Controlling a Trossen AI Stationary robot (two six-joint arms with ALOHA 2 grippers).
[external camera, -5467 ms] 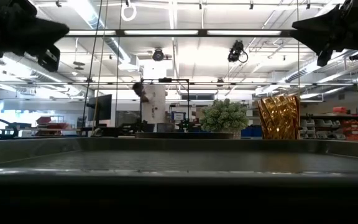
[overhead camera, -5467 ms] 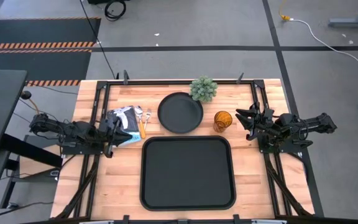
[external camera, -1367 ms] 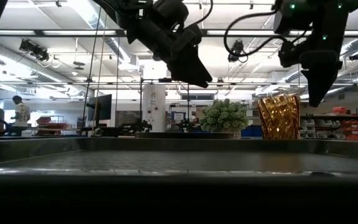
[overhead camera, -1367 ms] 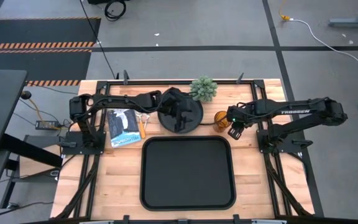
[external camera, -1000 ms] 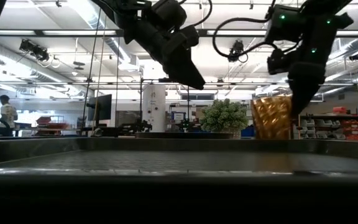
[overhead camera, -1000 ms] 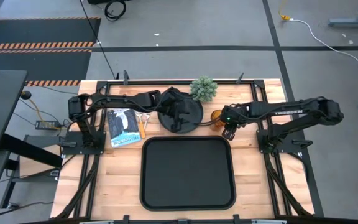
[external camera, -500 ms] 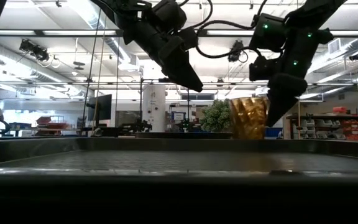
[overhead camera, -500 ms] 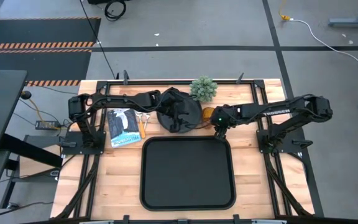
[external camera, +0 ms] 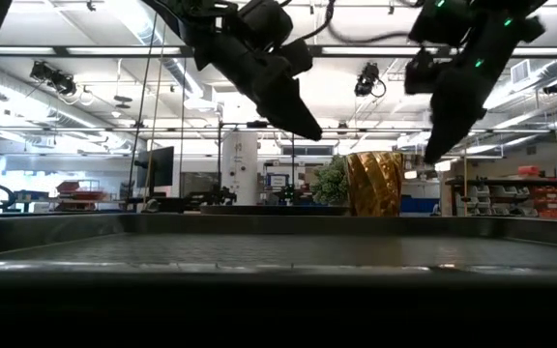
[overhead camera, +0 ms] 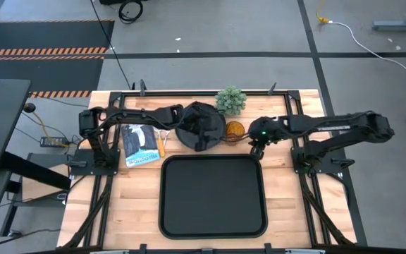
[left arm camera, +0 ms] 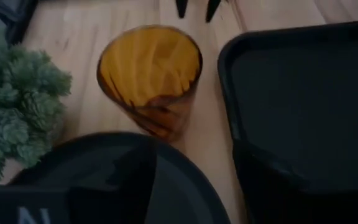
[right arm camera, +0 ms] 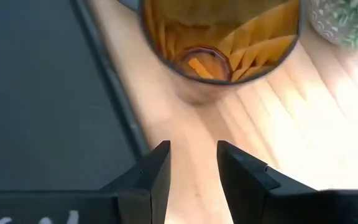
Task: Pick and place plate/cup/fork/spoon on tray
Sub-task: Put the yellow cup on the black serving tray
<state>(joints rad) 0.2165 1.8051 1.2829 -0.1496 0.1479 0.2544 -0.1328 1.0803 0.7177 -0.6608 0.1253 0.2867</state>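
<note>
Right gripper hovers just beside the cup, on the cup's right, fingers slightly parted with bare wood between them, holding nothing; the cup sits clear ahead of the tips. Cup stands upright on the table, between the plate and the right gripper, just behind the tray rim. Left gripper sits over the plate, fingers spread, empty. Small green plant behind the cup.

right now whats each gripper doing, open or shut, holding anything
Left gripper: over the plate, open, holding nothing.
Right gripper: beside the cup, fingers slightly apart, holding nothing.
</note>
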